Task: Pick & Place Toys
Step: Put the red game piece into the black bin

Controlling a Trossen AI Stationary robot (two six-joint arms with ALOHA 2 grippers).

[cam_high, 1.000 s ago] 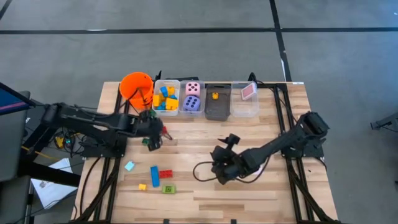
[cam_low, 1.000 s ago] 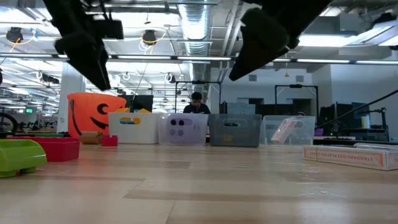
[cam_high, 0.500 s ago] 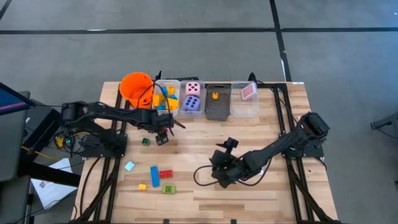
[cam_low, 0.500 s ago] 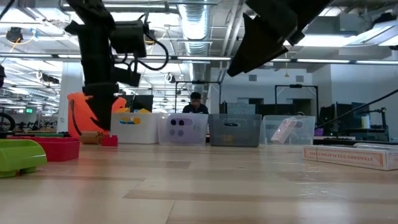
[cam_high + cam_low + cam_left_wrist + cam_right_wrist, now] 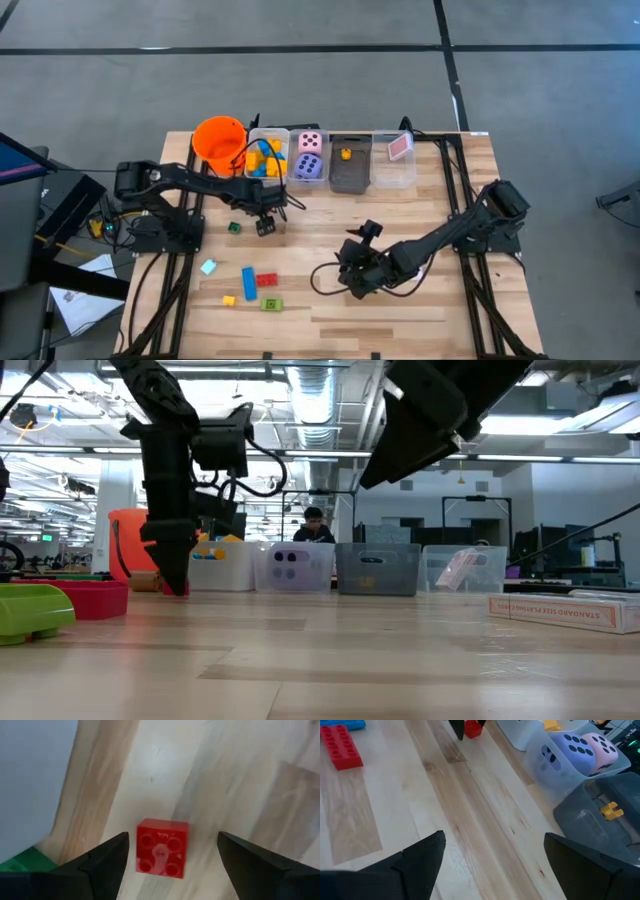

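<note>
The left gripper (image 5: 266, 224) hangs low over the table (image 5: 430, 310) at about 10 o'clock from table centre, its fingers spread wide with a small red block (image 5: 162, 848) lying flat on the wood between them, untouched on either side. In the low view the fingers reach down almost to the board. A dark green block (image 5: 234, 227) sits just beside this gripper at its 9 o'clock.

Along the 12 o'clock edge stands the row of containers: orange bucket (image 5: 218, 140), a clear bin of yellow and blue blocks (image 5: 265, 158), a clear bin with the pink die (image 5: 311, 143) and purple die (image 5: 309, 166), a grey bin (image 5: 350, 175) with one yellow piece, and a clear bin holding a pink-white card (image 5: 399, 148). The left gripper is near the front walls of the first two bins but apart from them.

The right gripper (image 5: 352, 272) waits near table centre, slightly toward 5 o'clock, fingers wide apart and holding nothing; bare wood lies around it.

Loose toys lie toward 7 o'clock: a light blue block (image 5: 208, 266), a long blue block (image 5: 249, 283), a red brick (image 5: 267, 279), a small yellow block (image 5: 229, 300) and a green block (image 5: 272, 303). These are well apart from both grippers. The stretch from centre to the 3 o'clock edge carries the right arm and a card box partly hidden under it, and the strip along the 6 o'clock edge is bare boards
</note>
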